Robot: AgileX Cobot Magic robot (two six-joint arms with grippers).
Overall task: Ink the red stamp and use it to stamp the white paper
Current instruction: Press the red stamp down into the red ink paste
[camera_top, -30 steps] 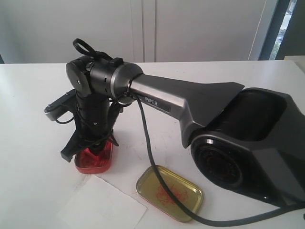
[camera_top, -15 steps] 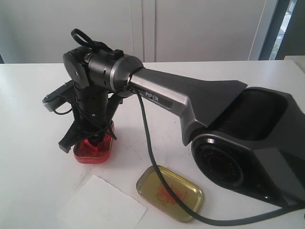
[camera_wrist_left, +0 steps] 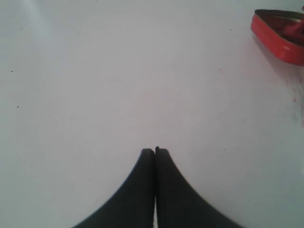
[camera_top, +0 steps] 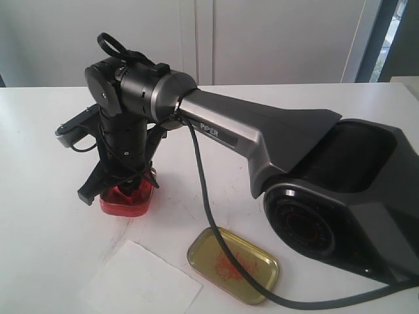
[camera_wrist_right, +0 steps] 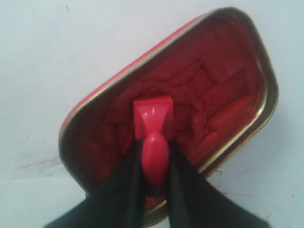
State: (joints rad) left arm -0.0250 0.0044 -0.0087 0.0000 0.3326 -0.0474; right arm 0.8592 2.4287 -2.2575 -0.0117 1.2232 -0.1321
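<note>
The red stamp [camera_wrist_right: 153, 114] is held by its rounded handle in my right gripper [camera_wrist_right: 155, 145], which is shut on it. Its square base points down into the lumpy paste of the red ink tin [camera_wrist_right: 218, 99]; whether it touches the paste I cannot tell. In the exterior view the right gripper [camera_top: 133, 185] stands upright over that tin [camera_top: 126, 201], and the stamp itself is hidden there. The white paper [camera_top: 141, 281] lies flat near the front edge, apart from the tin. My left gripper [camera_wrist_left: 155, 150] is shut and empty over bare tabletop, with the red tin [camera_wrist_left: 280, 33] off to one side.
A brass-coloured lid [camera_top: 232, 263] smeared with red lies beside the paper. A black cable [camera_top: 208, 222] hangs from the right arm across the lid. The right arm's large base [camera_top: 334, 209] fills the right side of the white table [camera_top: 39, 235].
The right gripper has risen a little, still holding the stamp. The red tin has shifted along with it.
</note>
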